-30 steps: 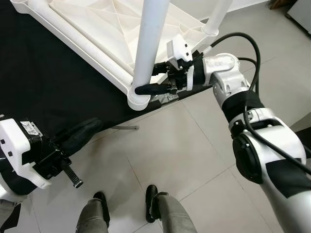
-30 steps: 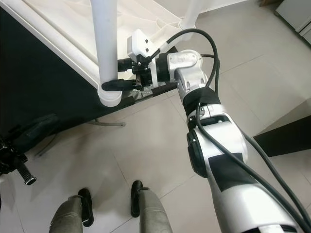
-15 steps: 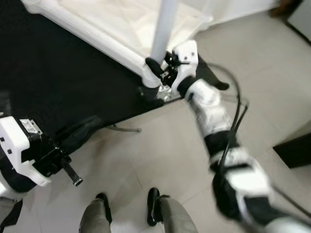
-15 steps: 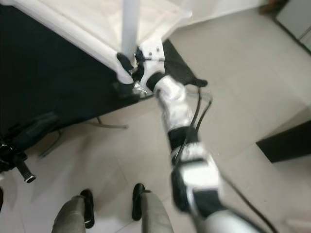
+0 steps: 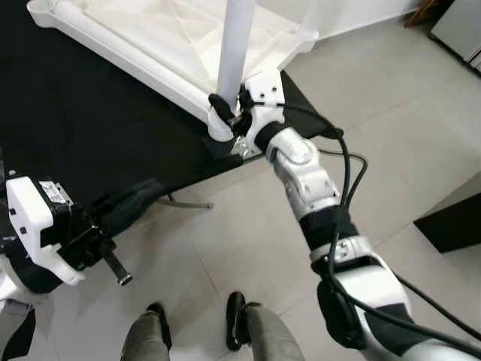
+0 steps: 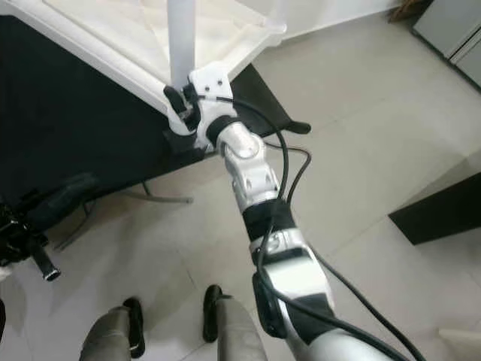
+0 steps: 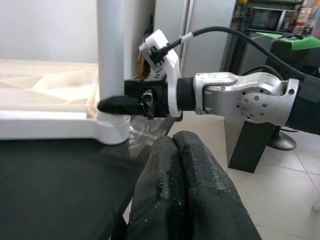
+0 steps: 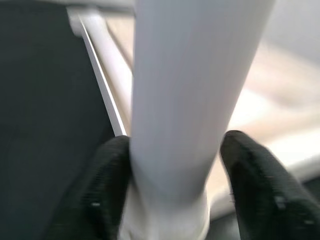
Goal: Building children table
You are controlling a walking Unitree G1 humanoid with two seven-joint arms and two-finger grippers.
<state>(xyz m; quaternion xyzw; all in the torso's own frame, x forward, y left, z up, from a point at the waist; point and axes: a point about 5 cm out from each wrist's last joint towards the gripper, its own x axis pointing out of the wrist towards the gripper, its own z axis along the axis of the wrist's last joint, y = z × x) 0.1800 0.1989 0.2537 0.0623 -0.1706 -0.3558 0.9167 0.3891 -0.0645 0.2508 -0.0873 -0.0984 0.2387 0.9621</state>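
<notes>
The white children's table top point(image 5: 113, 47) lies upside down on a black surface. One white leg point(image 5: 235, 45) stands upright in the socket at its near corner. My right gripper point(image 5: 228, 111) reaches out to the leg's base and is shut on it. In the right wrist view its black fingers point(image 8: 107, 195) press either side of the leg point(image 8: 190, 100). My left gripper point(image 5: 146, 192) hangs low at the left over the edge of the black surface. It is shut with nothing in it, and its fingers point(image 7: 185, 190) point toward the same corner.
The black surface point(image 5: 75, 128) ends just this side of the table's corner, with a grey metal foot point(image 5: 184, 203) under it. Light tiled floor point(image 5: 391, 135) lies to the right, with a dark block point(image 5: 451, 226) at its edge. Grey legs in black shoes point(image 5: 237, 323) stand at the bottom.
The whole view is much as it was. My right arm now stretches out straighter toward the leg, its gripper still at the leg's base. The left arm is about where it was.
</notes>
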